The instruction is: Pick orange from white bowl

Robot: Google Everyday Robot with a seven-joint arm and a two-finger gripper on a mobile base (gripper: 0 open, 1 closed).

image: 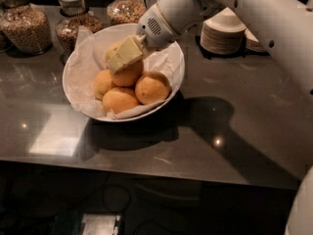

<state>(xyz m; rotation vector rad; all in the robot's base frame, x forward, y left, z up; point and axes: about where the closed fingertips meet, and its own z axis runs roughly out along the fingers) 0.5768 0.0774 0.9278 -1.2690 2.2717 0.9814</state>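
Hand (124,57) sits on the topmost orange (129,76) in the white bowl (65,80), whether clamped or loose I cannot tell, and needs a square, centred hold before lifting straight up.

The scene was dim and warm-toned, lit from above at about 11 o'clock. The gripper (123,57), over the middle of the white bowl (73,94), caught the light and looked pale yellow. Bowl and arm (254,13) threw a broad dark shadow across the grey table (274,131) toward 4 o'clock. A pale reflected patch glared at the frame's 8 o'clock, and the 6 o'clock strip was almost black.
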